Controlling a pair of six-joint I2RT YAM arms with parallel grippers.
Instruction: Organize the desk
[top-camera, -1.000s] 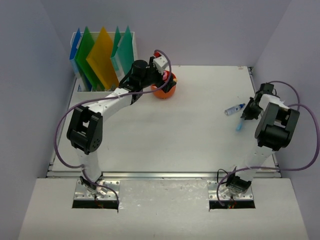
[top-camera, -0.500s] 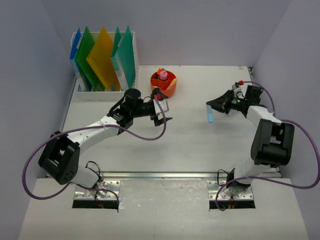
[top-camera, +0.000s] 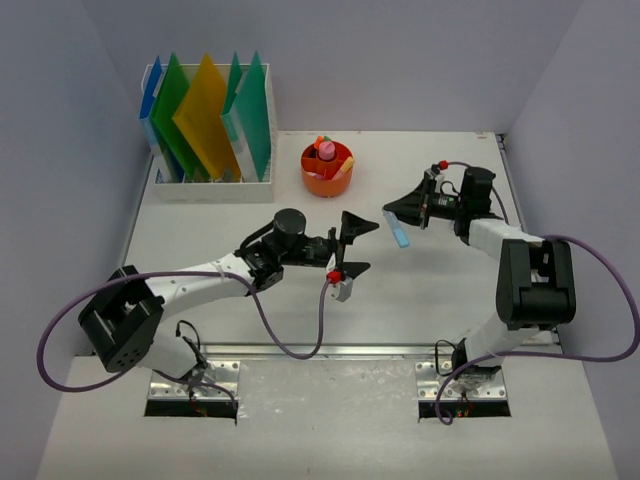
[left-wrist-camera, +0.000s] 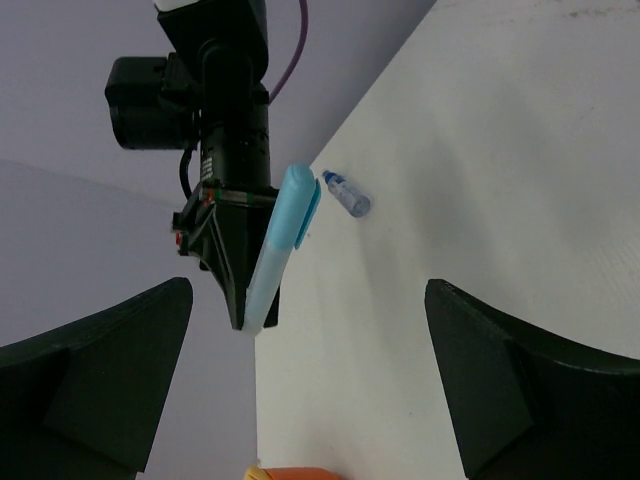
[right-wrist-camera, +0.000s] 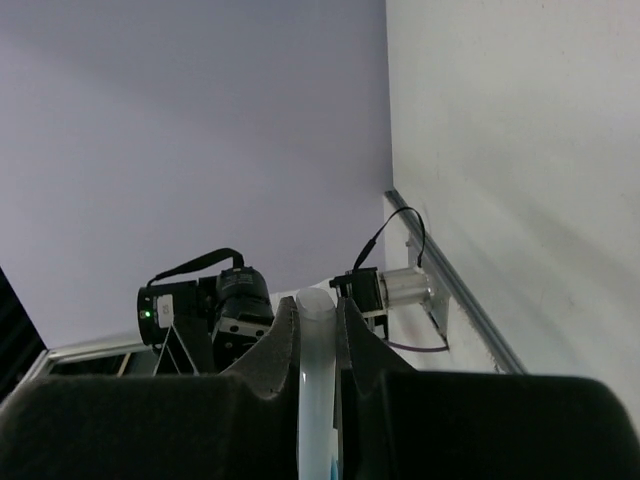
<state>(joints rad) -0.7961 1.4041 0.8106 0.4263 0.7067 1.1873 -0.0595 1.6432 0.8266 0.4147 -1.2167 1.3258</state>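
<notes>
The right gripper (top-camera: 400, 212) is pinched tight on a blue pen (top-camera: 401, 237) above the desk (top-camera: 430, 300), and the pen hangs just right of the wide-open, empty left gripper (top-camera: 357, 245) facing it.

Bright, even light; soft, faint shadows on the white desk (top-camera: 420, 300)

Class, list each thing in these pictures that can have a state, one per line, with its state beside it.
left gripper: open, empty.
right gripper: shut on the light blue marker.
light blue marker: held above the desk.
small bottle: lying on the desk.
orange cup: upright, items inside.
file rack: upright, folders standing in it.
</notes>
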